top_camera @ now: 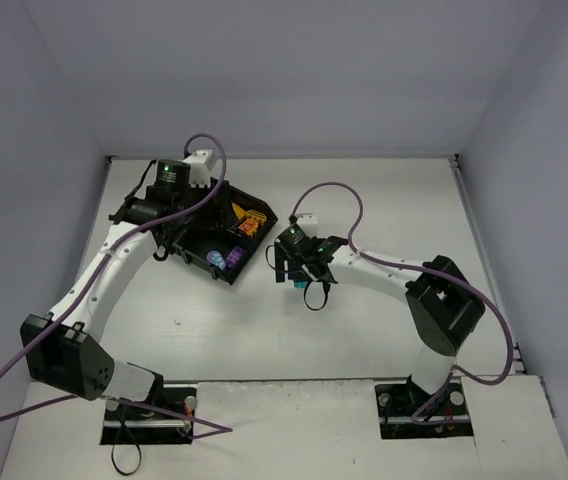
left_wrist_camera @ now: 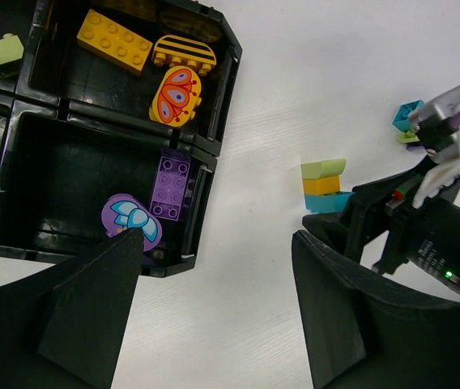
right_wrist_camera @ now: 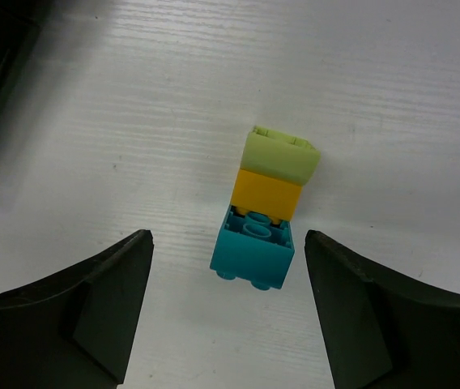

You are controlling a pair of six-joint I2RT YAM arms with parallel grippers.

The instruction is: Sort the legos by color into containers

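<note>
Beneath the right end effector [right_wrist_camera: 227, 241] — jaws wide — lies a lego stack [right_wrist_camera: 266, 198]

Stacked green, orange, teal legos [right_wrist_camera: 264, 212] lie near the black tray [left_wrist_camera: 60, 170].

bright, even light from above — soft faint shadows beside the black tray [left_wrist_camera: 228, 73]; glints on its walls, wrist views sharp.

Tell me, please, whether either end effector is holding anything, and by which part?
Nothing is held. The left end effector and right end effector are both open; the three-brick stack lies untouched below the right one.
</note>
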